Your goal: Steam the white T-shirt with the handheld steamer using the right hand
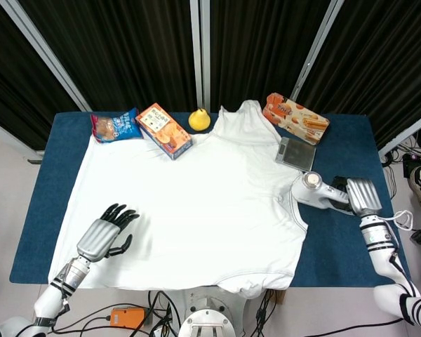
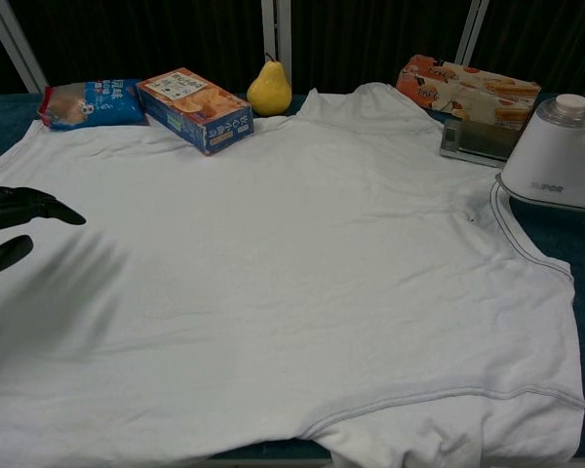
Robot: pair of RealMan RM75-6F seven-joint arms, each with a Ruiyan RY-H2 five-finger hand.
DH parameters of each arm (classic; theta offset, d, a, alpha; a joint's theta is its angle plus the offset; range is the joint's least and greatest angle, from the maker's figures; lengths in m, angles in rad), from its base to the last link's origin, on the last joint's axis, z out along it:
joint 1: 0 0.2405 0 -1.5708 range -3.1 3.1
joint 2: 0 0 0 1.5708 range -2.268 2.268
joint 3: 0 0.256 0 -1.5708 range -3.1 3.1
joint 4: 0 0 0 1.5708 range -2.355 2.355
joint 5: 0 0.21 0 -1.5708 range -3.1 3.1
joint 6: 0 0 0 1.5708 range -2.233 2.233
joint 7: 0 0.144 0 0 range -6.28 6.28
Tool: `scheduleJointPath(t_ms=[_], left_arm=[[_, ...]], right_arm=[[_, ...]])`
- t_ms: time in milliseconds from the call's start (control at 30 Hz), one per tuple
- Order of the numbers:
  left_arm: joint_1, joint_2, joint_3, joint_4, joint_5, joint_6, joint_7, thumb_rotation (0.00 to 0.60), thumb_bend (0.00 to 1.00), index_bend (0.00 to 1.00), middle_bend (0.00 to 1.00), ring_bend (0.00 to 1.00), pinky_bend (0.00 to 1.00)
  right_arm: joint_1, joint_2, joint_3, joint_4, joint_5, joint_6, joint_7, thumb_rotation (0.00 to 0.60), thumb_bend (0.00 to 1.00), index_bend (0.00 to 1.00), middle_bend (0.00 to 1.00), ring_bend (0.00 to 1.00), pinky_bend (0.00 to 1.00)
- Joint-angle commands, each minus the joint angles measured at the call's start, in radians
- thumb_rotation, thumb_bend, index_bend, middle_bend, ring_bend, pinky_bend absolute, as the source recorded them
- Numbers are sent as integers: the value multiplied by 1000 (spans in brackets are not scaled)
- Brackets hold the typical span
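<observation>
The white T-shirt (image 1: pixel 189 203) (image 2: pixel 273 273) lies spread flat over the blue table. The white handheld steamer (image 1: pixel 316 191) (image 2: pixel 561 156) is held in the air at the shirt's right edge, mostly over the bare table. My right hand (image 1: pixel 359 196) grips the steamer's handle in the head view; the chest view cuts that hand off. My left hand (image 1: pixel 105 235) (image 2: pixel 10 224) hovers over the shirt's lower left part, fingers apart, holding nothing.
Along the far edge lie a blue snack bag (image 1: pixel 116 126), an orange-and-blue box (image 1: pixel 165 131), a yellow pear (image 1: pixel 199 120) and a long snack pack (image 1: pixel 295 118). A grey scale (image 1: pixel 295 153) sits just behind the steamer. A white cord (image 1: pixel 400 217) trails right.
</observation>
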Motion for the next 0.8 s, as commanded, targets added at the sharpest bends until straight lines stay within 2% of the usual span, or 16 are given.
scheduleJointPath(t_ms=[33, 200, 267, 300, 367, 467, 600, 667, 800], left_arm=[[1, 3, -2, -3, -4, 0, 2, 0, 428, 158, 131, 8, 0], [-1, 8, -4, -11, -9, -4, 12, 0, 428, 158, 131, 8, 0], [0, 10, -5, -16, -10, -4, 16, 0, 428, 158, 131, 8, 0], [0, 11, -5, -18, -11, -3, 17, 0, 428, 158, 131, 8, 0], [2, 13, -6, -21, -12, -2, 19, 0, 427, 158, 131, 8, 0], [3, 15, -6, -24, -14, -1, 21, 0, 426, 158, 131, 8, 0], [4, 17, -8, -25, -16, 1, 21, 0, 425, 157, 131, 8, 0], [4, 19, -9, -25, -17, 2, 20, 0, 424, 157, 131, 8, 0], [6, 25, -14, -26, -20, 7, 17, 0, 421, 158, 131, 8, 0]], right_arm=[[-12, -42, 1, 90, 22, -45, 44, 600, 683, 995, 900, 810, 971], [-8, -89, -1, 177, 5, -70, 97, 600, 683, 956, 900, 763, 915], [-5, -96, -4, 194, -6, -78, 108, 600, 682, 884, 872, 687, 836], [-5, -96, -5, 197, -10, -79, 111, 600, 674, 815, 820, 620, 768], [-4, -93, -5, 198, -15, -85, 112, 600, 588, 650, 660, 461, 613], [-9, -86, 0, 188, -16, -79, 105, 600, 365, 368, 436, 256, 397], [-17, -57, 4, 144, -7, -88, 79, 600, 230, 116, 262, 112, 254], [-22, -36, 7, 115, 2, -96, 57, 600, 186, 40, 200, 56, 187], [-30, 8, 12, 50, 22, -113, 14, 600, 40, 0, 125, 0, 103]])
